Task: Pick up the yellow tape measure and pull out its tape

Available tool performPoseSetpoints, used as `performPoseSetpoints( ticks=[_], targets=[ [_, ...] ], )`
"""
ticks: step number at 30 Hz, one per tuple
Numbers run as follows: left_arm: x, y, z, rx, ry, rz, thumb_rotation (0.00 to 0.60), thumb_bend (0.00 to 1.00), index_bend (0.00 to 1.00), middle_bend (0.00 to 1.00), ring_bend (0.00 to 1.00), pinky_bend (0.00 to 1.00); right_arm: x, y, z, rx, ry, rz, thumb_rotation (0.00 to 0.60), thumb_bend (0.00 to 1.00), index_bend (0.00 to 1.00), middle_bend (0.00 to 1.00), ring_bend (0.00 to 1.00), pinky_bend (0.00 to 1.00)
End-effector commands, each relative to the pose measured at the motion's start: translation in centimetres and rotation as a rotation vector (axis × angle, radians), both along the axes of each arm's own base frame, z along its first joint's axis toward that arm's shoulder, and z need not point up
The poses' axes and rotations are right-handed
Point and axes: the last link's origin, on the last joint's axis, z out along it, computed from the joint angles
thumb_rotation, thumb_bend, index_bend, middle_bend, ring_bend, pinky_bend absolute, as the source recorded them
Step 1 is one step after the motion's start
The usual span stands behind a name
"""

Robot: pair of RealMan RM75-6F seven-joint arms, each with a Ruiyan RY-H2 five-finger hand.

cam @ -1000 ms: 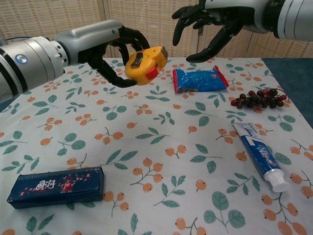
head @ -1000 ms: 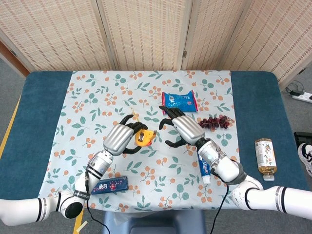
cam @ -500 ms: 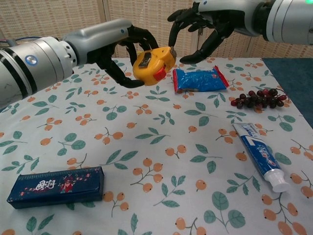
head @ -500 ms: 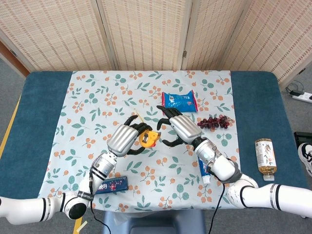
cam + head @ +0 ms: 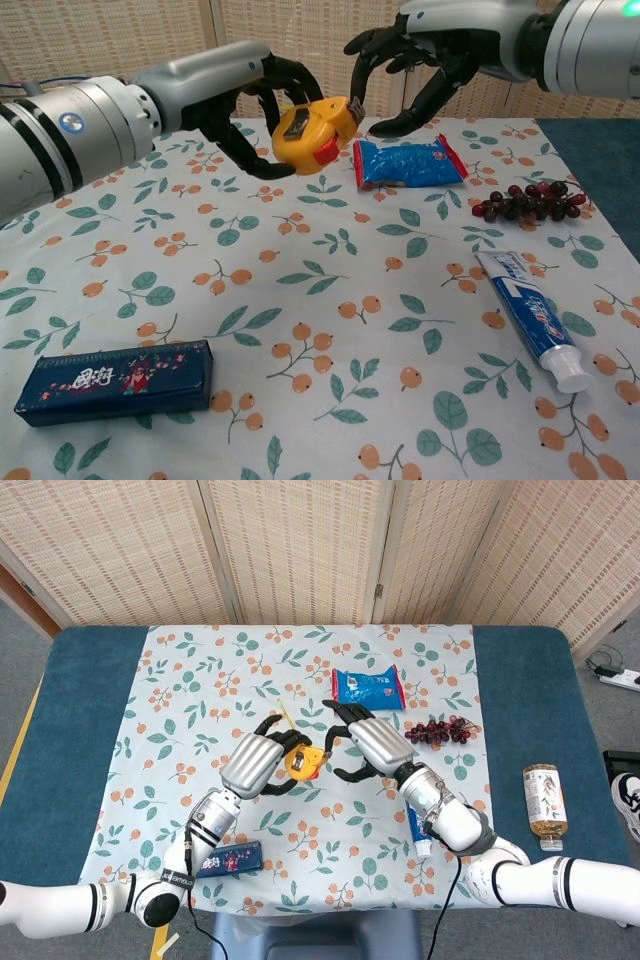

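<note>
Left hand (image 5: pixel 258 763) sits just left of the frame's centre in the head view, its dark fingers curled around the yellow tape measure (image 5: pixel 301 762), which is held clear of the bench (image 5: pixel 90 730). Right hand (image 5: pixel 372 742) is just right of it, fingers spread and bent toward the tape measure's near end; whether a fingertip touches it cannot be told from above. Behind, toward upper centre, lies a blue snack packet (image 5: pixel 367 687), with grapes (image 5: pixel 440 729) to the right.

From the chest view, the left hand (image 5: pixel 245 105) in the upper left clamps the tape measure (image 5: pixel 310 128) from behind and below, lifted above the floral cloth. At upper centre the right hand (image 5: pixel 415 65) holds nothing, one fingertip right at the case's upper right corner.

Judging by this, the pick-up is done; no tape shows outside the case, so catching the tape's end and drawing it out is left.
</note>
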Motion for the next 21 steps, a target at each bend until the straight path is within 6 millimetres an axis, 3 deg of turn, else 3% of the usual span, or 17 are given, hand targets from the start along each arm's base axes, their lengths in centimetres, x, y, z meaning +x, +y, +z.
performPoseSetpoints(
  ticks=[1, 21],
  targets=[
    [-0.07, 0.01, -0.02, -0.001, 0.001, 0.003, 0.600, 0.39, 0.58, 0.53, 0.44, 0.13, -0.08, -0.03, -0.01, 0.000, 0.000, -0.003, 0.600, 0.33, 0.53, 0.07, 0.04, 0.00],
    [-0.29, -0.06, -0.35, -0.008, 0.010, 0.009, 0.600, 0.41, 0.58, 0.53, 0.44, 0.12, -0.27, -0.43, -0.20, -0.025, -0.024, -0.018, 0.600, 0.32, 0.63, 0.15, 0.10, 0.00]
  ],
)
